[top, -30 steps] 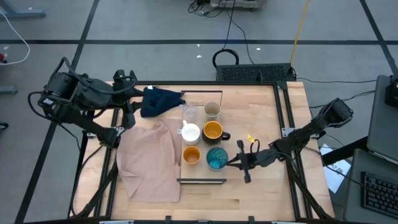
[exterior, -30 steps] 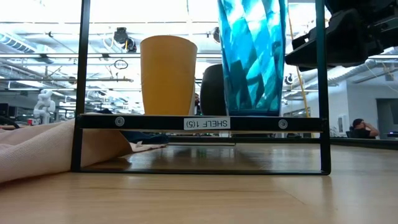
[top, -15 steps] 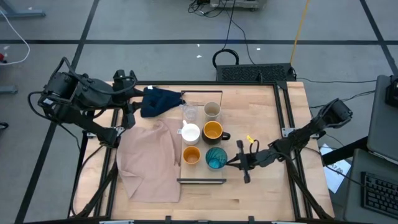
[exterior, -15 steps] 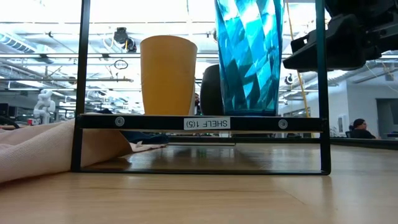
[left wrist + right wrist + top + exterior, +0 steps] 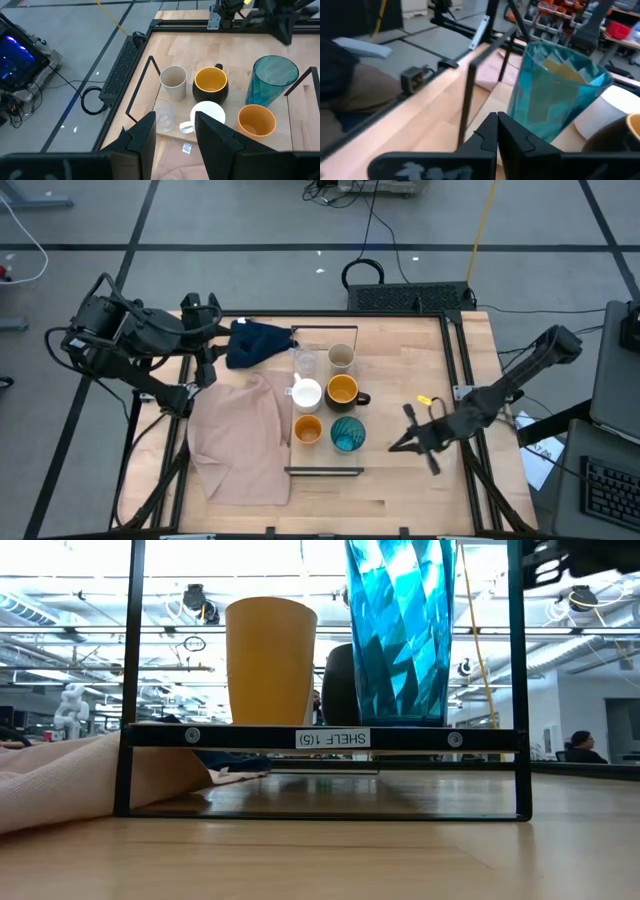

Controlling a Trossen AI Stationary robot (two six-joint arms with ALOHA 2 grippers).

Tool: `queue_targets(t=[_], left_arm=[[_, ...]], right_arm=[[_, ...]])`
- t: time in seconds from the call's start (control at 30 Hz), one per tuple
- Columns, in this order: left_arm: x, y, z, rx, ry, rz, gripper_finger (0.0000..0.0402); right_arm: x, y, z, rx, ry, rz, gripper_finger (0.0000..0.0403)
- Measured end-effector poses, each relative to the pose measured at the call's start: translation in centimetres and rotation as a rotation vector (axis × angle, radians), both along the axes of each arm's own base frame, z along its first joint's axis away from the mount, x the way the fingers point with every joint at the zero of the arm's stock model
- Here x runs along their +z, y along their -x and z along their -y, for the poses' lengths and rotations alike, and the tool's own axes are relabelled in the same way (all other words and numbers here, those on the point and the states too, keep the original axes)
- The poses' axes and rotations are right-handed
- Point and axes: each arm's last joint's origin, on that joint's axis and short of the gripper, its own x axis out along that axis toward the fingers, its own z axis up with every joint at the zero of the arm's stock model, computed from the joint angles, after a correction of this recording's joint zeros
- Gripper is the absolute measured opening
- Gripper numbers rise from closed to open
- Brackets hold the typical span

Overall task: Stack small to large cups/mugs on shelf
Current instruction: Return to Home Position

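Shelf [image 5: 325,461] of light wood with a black frame lies mid-bench [image 5: 420,360]. All six vessels stand upright on it, in two rows of three along its length.

Row on the shelf's left-arm side:
- clear glass [image 5: 305,363] at the end by the dark blue cloth [image 5: 255,340]
- white mug [image 5: 306,393] in the middle
- small orange cup [image 5: 307,429] at the other end

Row on the shelf's right-arm side:
- beige-grey cup [image 5: 341,357] beside the glass
- dark-handled orange mug [image 5: 343,391] in the middle, handle pointing off the shelf's right edge
- teal ribbed tumbler [image 5: 348,434] beside the small orange cup

Low view looks at the shelf end-on. The orange cup and the tumbler stand over the black rail marked SHELF 1(5).

Beige cloth [image 5: 240,440] lies against the shelf's left edge.

Right gripper [image 5: 398,445] is off the shelf's right side, near the tumbler end but apart from it. Its fingers [image 5: 487,135] are clenched together, holding nothing.

Left gripper [image 5: 172,120] is well off the shelf's left side, by the blue cloth, aimed at the cups. Its fingers [image 5: 145,137] are spread, released, empty.
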Motion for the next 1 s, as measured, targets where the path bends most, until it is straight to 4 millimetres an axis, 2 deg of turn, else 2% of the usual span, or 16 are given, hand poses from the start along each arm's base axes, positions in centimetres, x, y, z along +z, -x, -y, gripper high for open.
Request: queue_targets(t=[0.27,0.33,0.47,0.6,0.8,1.0], left_arm=[[0.0,0.0,0.0,0.002,0.003,0.000,0.0138],[0.0,0.0,0.0,0.002,0.003,-0.001,0.0138],[-0.1,0.1,0.1,-0.001,0.003,-0.015,0.0138],[-0.3,0.3,0.3,-0.004,0.011,-0.027,0.0138],[-0.3,0.4,0.5,-0.004,0.017,-0.028,0.0138],[-0.3,0.4,0.5,-0.003,0.013,-0.027,0.0138]], right_arm=[[3.0,5.2,1.9,0.084,-0.146,0.047,0.0000],[3.1,6.2,2.4,0.090,-0.175,0.086,0.0000],[1.8,7.6,3.4,0.079,-0.208,0.131,0.0000],[-0.3,7.9,4.1,0.030,-0.201,0.173,0.0000],[-2.3,7.4,5.0,-0.080,-0.137,0.317,0.0000],[-2.6,6.7,6.4,-0.192,-0.116,0.377,0.0000]])
